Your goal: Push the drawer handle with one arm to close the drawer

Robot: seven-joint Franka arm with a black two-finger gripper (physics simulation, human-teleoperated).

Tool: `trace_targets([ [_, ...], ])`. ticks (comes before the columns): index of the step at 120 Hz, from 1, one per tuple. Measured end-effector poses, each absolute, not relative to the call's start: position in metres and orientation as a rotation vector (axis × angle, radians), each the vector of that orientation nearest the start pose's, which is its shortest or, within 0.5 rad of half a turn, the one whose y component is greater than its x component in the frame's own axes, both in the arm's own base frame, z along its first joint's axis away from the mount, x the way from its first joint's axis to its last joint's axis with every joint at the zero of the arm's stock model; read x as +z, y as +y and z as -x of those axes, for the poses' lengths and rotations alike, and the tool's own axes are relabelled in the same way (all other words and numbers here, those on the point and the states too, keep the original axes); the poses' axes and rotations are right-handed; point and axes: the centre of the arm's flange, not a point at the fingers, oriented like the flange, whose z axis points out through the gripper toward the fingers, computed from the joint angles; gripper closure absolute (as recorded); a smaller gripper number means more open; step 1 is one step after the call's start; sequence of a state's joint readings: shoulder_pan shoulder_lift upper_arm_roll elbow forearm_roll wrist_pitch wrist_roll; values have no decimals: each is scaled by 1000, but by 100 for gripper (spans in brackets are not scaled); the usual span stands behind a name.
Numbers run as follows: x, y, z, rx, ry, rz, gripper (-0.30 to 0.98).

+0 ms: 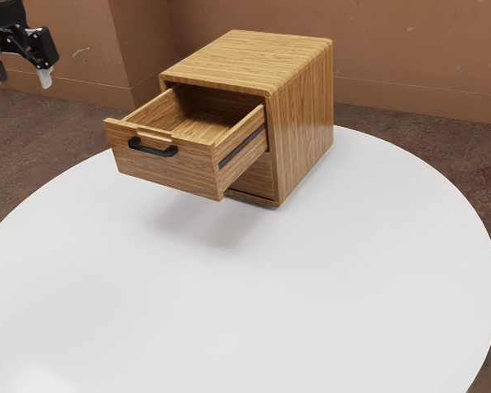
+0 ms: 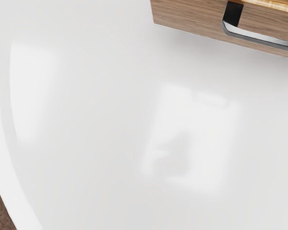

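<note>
In the exterior view my gripper [image 1: 20,75] hangs at the upper left, open, its two light fingertips apart with nothing between them. It is higher than the drawer and apart from it. The wooden drawer [image 1: 170,168] is pulled well out of the top of the cabinet [image 1: 307,123], its inside bare. A black bar handle [image 1: 152,148] sits on the drawer's front. From the wrist view, the drawer front [image 2: 192,17] and the metallic handle [image 2: 261,37] stand off to one side of my hand, not touched.
A round white table [image 1: 254,303] carries the cabinet, which stands near its far edge. The table's curved rim [image 2: 5,143] shows in the wrist view. Brown walls [image 1: 409,74] rise behind, above a dark floor.
</note>
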State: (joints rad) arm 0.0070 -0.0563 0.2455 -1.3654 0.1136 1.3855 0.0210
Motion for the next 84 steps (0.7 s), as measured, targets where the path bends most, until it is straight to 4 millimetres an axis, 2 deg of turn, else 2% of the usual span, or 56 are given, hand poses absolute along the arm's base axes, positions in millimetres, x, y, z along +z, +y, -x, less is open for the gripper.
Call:
trace_targets([
  [16, 734, 148, -488, -98, -394, 3010, 2],
  [20, 779, 144, -469, -234, -397, 3008, 2],
  [25, 835, 141, -434, -415, -406, 2992, 2],
  [29, 866, 136, -408, -519, -400, 2983, 2],
  [35, 885, 126, -392, -585, -375, 2985, 2],
  [47, 892, 112, -383, -594, -327, 3017, 2],
  [56, 873, 99, -379, -501, -260, 3078, 2],
  [64, 817, 92, -332, -377, -230, 3146, 2],
  [68, 784, 82, -300, -325, -211, 3161, 2],
  [72, 748, 71, -279, -265, -191, 3170, 2],
  [78, 676, 58, -269, -90, -161, 3188, 2],
  [84, 625, 52, -265, 44, -158, 3194, 2],
])
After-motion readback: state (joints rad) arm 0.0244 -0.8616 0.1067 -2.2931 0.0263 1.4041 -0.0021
